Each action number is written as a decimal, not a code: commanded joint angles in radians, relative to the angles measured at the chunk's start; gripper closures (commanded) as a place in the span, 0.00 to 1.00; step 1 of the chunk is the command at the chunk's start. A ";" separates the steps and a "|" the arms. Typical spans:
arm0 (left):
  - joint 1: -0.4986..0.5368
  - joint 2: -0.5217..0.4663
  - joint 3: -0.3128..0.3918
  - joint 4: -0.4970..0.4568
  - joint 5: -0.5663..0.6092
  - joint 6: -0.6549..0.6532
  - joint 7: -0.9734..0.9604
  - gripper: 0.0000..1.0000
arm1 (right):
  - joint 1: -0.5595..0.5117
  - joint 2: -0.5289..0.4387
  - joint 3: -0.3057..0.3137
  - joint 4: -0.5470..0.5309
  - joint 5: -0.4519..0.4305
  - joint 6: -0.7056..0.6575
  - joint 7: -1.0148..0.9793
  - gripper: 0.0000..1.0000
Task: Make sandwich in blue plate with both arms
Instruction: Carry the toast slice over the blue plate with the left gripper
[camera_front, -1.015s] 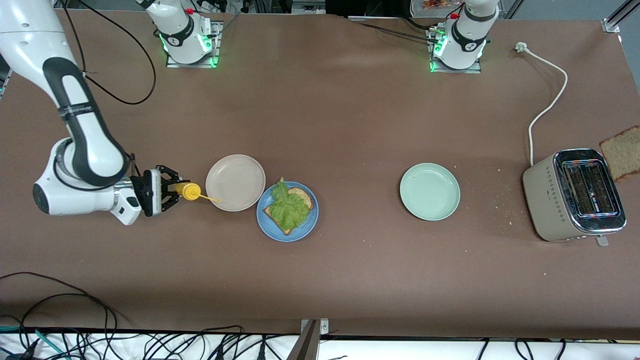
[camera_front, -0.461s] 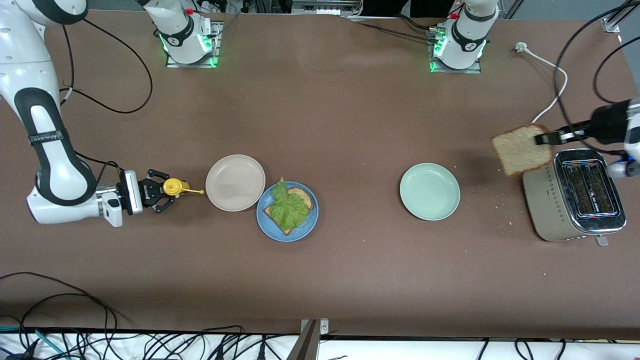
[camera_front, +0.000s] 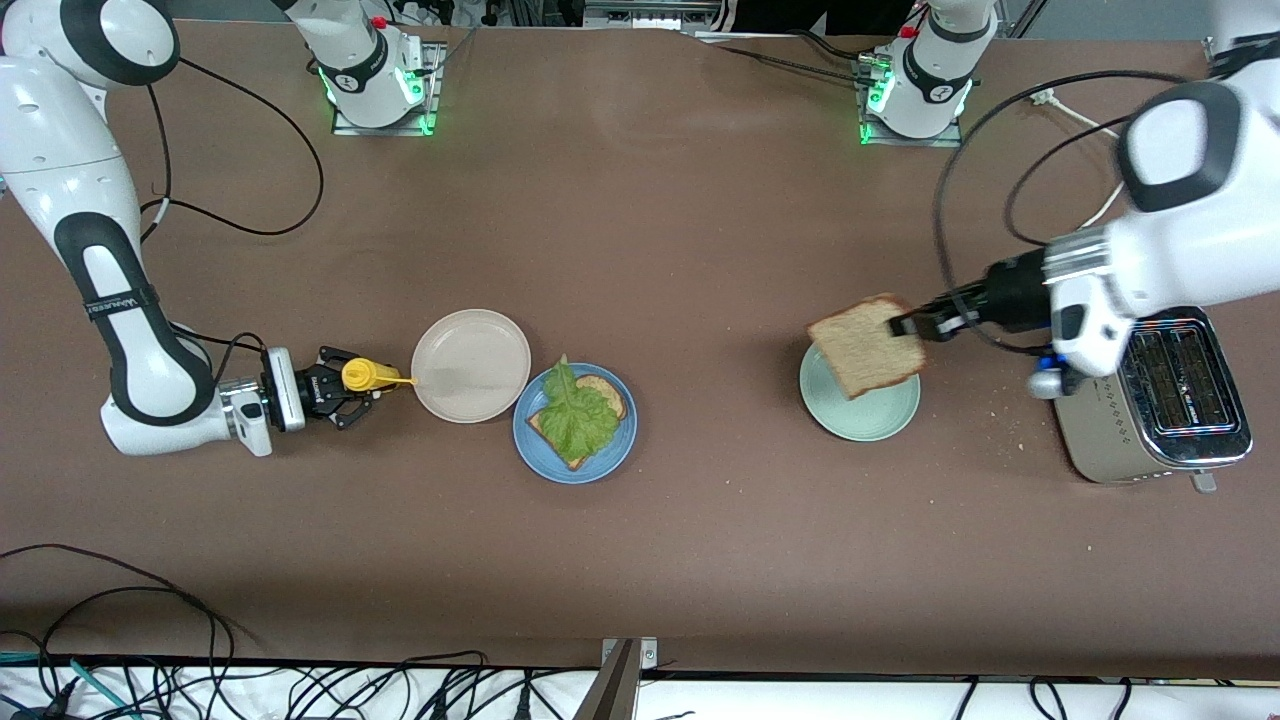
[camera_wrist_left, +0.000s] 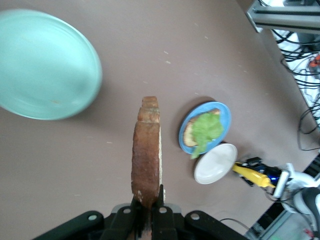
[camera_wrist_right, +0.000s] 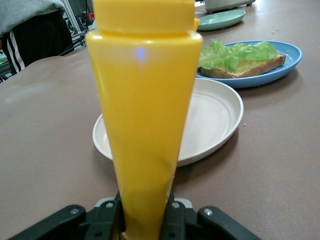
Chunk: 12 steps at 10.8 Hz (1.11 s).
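The blue plate (camera_front: 617, 450) lies near the table's middle with one toasted slice (camera_front: 608, 386) and a green lettuce leaf (camera_front: 577, 413) on it. A second brown bread slice (camera_front: 864, 346) hangs on edge over the pale mint-green plate (camera_front: 862, 414), with my left gripper (camera_front: 907, 325) shut on its edge. The left wrist view shows this slice (camera_wrist_left: 147, 150) upright between the left gripper's (camera_wrist_left: 148, 199) jaws, the blue plate (camera_wrist_left: 225, 113) farther off. My right gripper (camera_front: 347, 386) is shut on a yellow squeeze bottle (camera_front: 362, 375), whose nozzle reaches the beige plate's (camera_front: 470, 365) rim.
A beige toaster (camera_front: 1150, 392) stands at the left arm's end of the table, its white cord (camera_front: 1090, 220) running toward the bases. The beige plate touches the blue plate. Crumbs lie between the mint-green plate and the toaster. Cables (camera_front: 150, 640) hang along the front edge.
The left arm has swung the bread slice from beside the toaster to over the mint-green plate. The right gripper with the yellow bottle has shifted slightly beside the beige plate.
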 joint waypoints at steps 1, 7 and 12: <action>-0.222 0.098 -0.001 -0.012 -0.039 0.321 -0.188 1.00 | -0.020 0.060 0.027 0.050 0.018 0.012 -0.065 1.00; -0.662 0.316 0.162 0.031 -0.030 0.857 -0.248 1.00 | -0.026 0.097 0.027 0.096 0.017 0.015 -0.133 0.00; -0.917 0.459 0.374 0.209 -0.034 0.878 -0.312 1.00 | -0.038 0.096 0.018 0.134 -0.020 0.011 -0.127 0.00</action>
